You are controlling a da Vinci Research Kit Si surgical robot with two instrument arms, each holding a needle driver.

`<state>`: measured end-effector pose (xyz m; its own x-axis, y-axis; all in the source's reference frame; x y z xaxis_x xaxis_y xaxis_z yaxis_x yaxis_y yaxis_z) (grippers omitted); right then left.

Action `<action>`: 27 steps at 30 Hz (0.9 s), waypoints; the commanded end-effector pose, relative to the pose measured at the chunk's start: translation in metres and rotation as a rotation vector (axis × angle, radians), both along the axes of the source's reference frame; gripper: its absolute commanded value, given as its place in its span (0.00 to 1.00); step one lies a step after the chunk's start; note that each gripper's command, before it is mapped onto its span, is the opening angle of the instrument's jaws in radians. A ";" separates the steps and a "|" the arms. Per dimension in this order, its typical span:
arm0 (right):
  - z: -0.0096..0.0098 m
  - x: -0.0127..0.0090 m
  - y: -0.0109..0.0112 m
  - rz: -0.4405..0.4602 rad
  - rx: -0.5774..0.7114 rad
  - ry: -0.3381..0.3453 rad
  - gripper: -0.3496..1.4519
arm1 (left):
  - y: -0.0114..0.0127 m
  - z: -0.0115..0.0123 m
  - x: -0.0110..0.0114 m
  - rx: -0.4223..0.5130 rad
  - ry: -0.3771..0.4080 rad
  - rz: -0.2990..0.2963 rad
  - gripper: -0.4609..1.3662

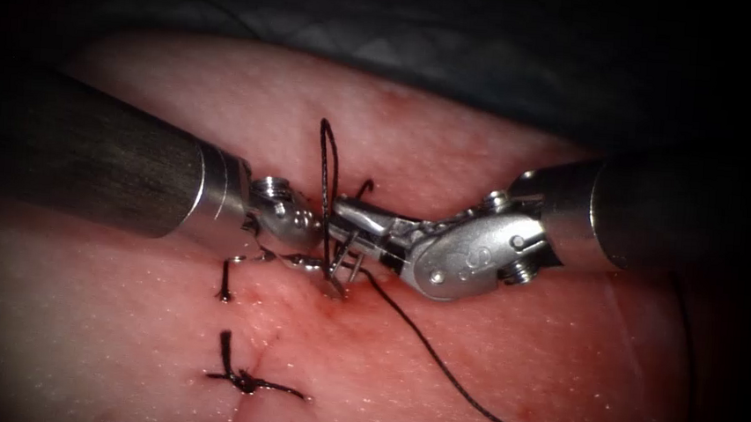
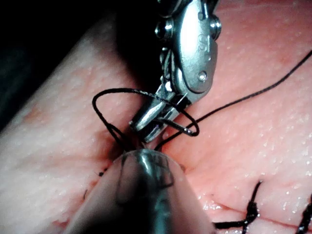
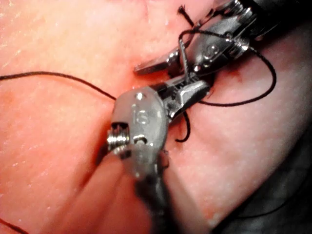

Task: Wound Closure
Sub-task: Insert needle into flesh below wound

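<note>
On the bench lies the tissue, big and pink, the largest thing in the endoscope view. Its cut runs up and down near the middle. Two dark stitches already cross the lower part of the cut, and a little red fluid wets the skin by the tools.

Next in size are the two arms. The left tool comes in from the left side of the cut. In the right wrist view its jaws stand a little apart, and I cannot see anything held between them.

The right tool comes in from the right side and meets the left tool right over the cut. Its jaws are closed on the needle. The needle is a thin, shiny bit of metal that sticks down out of the jaws. Its tip touches the tissue close to the cut, but I cannot tell if it goes in.

The thread is black and thin. It makes a tall loop above the jaws, and a long tail runs away over the tissue to the lower right. A short cut end curls just beside the loop.
</note>
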<state>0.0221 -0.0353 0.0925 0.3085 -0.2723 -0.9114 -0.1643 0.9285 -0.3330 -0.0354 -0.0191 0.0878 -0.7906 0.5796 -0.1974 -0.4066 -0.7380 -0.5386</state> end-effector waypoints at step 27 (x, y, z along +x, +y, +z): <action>0.0025 -0.0019 0.0031 0.110 0.229 0.094 0.00 | -0.0056 -0.0070 -0.0012 -0.055 -0.034 0.013 0.13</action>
